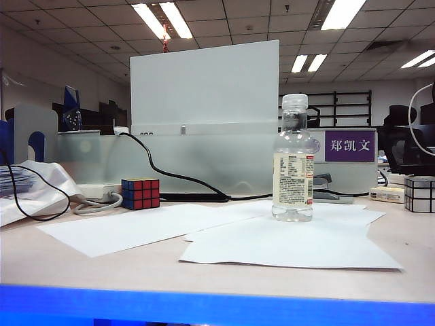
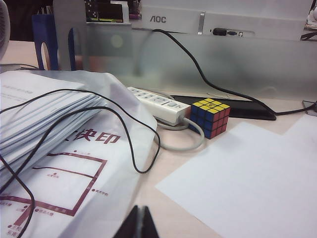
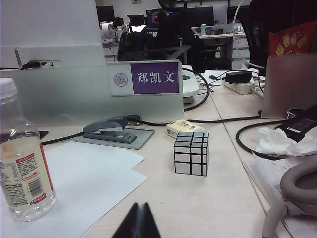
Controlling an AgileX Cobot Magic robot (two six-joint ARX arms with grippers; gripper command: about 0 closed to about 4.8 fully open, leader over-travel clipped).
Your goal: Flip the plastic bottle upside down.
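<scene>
The plastic bottle (image 1: 293, 160) stands upright on white paper sheets, cap up, with its cream label facing the exterior camera. In the right wrist view the plastic bottle (image 3: 22, 163) shows its label with red patches. My right gripper (image 3: 139, 207) is shut and empty, low over the desk, apart from the bottle. My left gripper (image 2: 140, 209) is also shut with nothing in it, above the desk beside a bagged paper stack (image 2: 54, 148). Neither gripper appears in the exterior view.
A coloured cube (image 1: 141, 193) and a power strip (image 2: 158, 104) lie left of the bottle. A silver mirror cube (image 3: 191, 153), a stapler (image 3: 111, 130) and a nameplate (image 3: 144, 78) sit to its right. White sheets (image 1: 224, 234) cover the middle; a monitor (image 1: 204, 88) stands behind.
</scene>
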